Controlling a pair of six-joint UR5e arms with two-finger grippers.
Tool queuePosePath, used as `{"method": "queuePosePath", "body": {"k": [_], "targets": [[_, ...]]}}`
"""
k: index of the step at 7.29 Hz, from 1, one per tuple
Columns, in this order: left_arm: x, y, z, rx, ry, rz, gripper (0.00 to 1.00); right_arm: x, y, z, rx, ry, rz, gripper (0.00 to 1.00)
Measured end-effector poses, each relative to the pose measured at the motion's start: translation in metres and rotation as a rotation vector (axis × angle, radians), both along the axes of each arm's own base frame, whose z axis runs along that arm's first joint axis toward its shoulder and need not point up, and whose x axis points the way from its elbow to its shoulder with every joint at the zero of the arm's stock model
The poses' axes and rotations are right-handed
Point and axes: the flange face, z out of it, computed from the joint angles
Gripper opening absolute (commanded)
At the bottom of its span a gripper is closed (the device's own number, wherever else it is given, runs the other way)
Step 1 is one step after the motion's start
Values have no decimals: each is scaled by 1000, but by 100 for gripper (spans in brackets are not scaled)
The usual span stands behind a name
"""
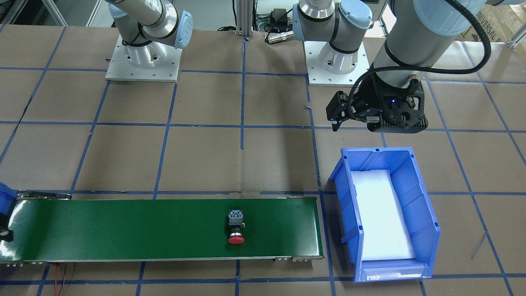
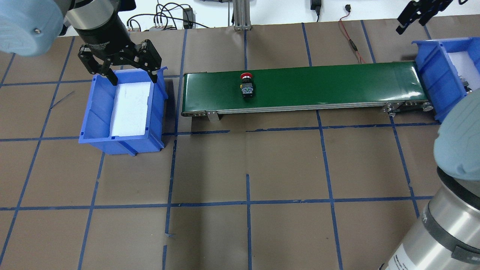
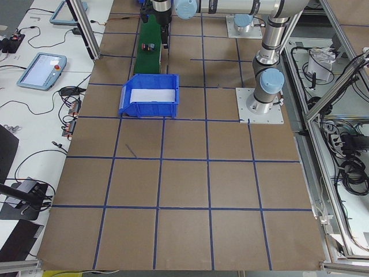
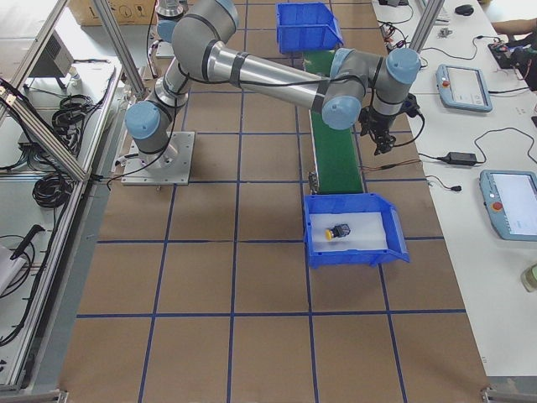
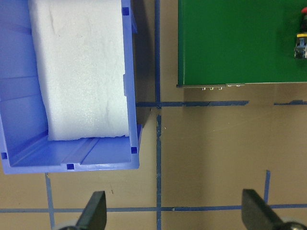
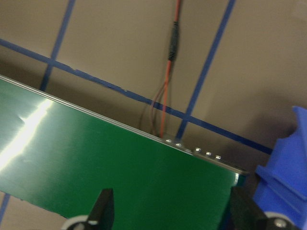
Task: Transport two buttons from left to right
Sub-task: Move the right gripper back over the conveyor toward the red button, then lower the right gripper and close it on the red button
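**red button on the belt, yellow button in a bin**

I see the red button near the belt's left end, cap at its far edge. The yellow button's bin is past the belt's right end. The left gripper and right gripper are both spread apart, holding nothing.

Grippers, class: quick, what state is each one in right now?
Left gripper: open, holding nothing.
Right gripper: open, holding nothing.

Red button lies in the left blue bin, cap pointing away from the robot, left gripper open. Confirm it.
Wrong place: the overhead view shows the red button on the green conveyor belt, not in the left blue bin. Its cap does point away from the robot, and the left gripper is open.
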Motion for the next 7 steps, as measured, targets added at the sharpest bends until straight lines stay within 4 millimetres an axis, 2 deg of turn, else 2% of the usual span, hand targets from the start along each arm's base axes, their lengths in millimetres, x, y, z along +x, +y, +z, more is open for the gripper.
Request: {"method": "queuePosePath", "body": {"k": [2,3,4,7], "targets": [[1,5,4,-4,-2,-2,100,104,12,-11,25,-12,-121,89],[1,6,5,-4,-2,-3,100,158,22,-17,14,-11,-185,89],[2,7,5,-2,-2,-2,100,204,35,-24,10,-12,-245,90],[3,7,6,-1,-2,1,100,293,69,-39,45,-23,-408,90]]}}
